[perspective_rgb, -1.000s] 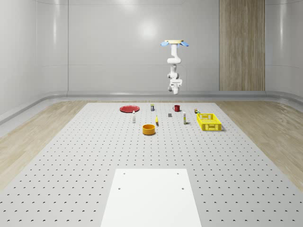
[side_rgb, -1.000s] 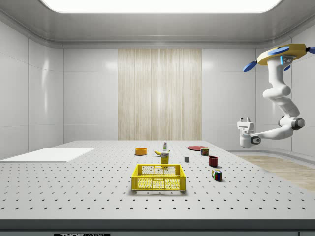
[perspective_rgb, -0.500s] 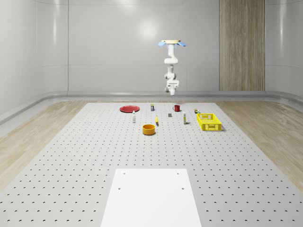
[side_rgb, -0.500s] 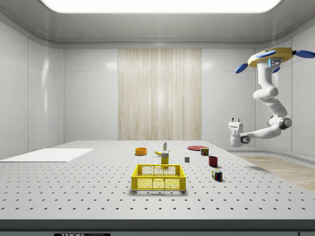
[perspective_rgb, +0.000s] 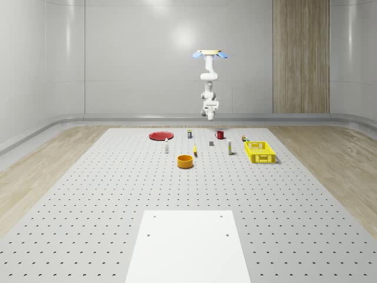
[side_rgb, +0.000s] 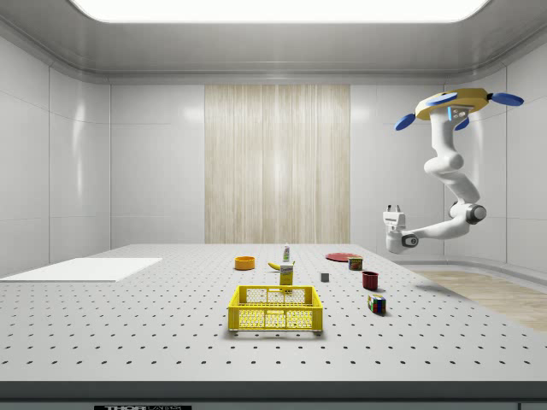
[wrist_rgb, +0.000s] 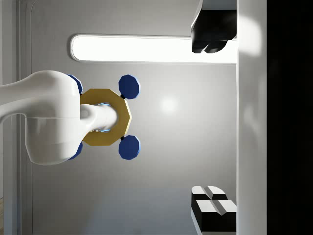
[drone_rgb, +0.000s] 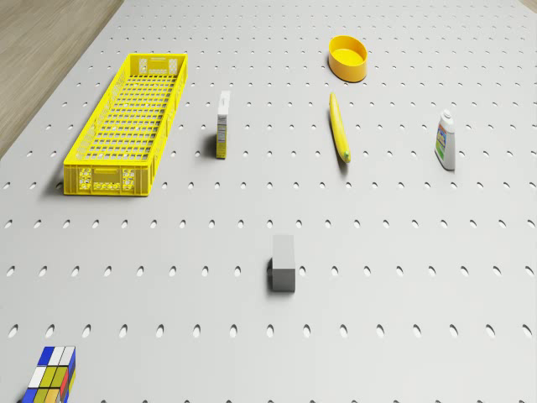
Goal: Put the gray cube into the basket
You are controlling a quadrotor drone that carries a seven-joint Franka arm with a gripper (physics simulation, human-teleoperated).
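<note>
One gray cube (drone_rgb: 284,262), well below hand (side_rgb: 393,208)

From my console this reads as a simulated test lab: a bare white-panelled room with rounded corners, one wood-slat wall panel (side_rgb: 277,162) and a ceiling light strip (side_rgb: 278,8). A broad perforated bench (perspective_rgb: 88,194), like an optical breadboard, fills the wood floor (perspective_rgb: 35,159), with a plain white sheet (perspective_rgb: 187,244) on it.

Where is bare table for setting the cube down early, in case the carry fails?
Bare patches: between the gray cube and the basket, and the wide stretch from the bowl to the white sheet. Crowded: around the carton, banana and bottle.
</note>
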